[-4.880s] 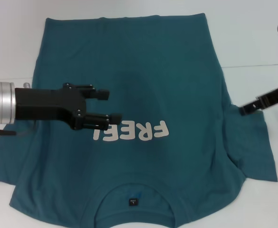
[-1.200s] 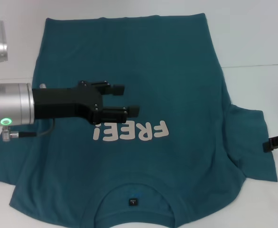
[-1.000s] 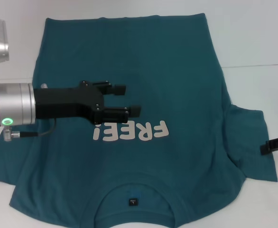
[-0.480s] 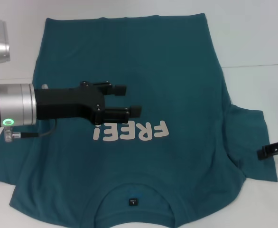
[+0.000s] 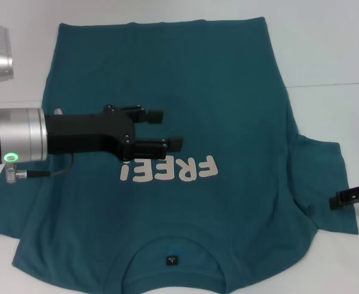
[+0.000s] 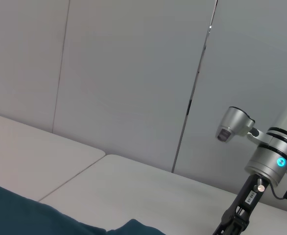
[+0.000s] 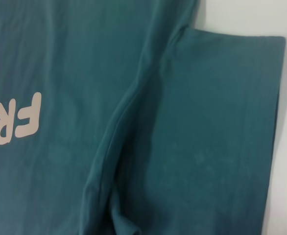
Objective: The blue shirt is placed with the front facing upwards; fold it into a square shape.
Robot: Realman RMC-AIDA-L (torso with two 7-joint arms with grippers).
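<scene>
While shirt [image 5: 185, 122] lies flat, print up, filling frame centre, collar at bottom edge, right gripper [image 5: 350, 199] hangs at right edge by spread sleeve's outer hem: nearer arm; finger state unclear. Left gripper [image 5: 167, 128] hovers mid-chest, left of centre, jaws parted, empty.

Blue shirt [image 6: 21, 215] edge on table [image 6: 133, 186]; right arm [image 6: 261, 166] beyond.

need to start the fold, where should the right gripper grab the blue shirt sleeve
Probably the outer hem of the right sleeve of the blue shirt, coming in from the robot's right. That sleeve lies flat and spread, its hem a free edge by bare table, and the right gripper hangs beside it.
</scene>
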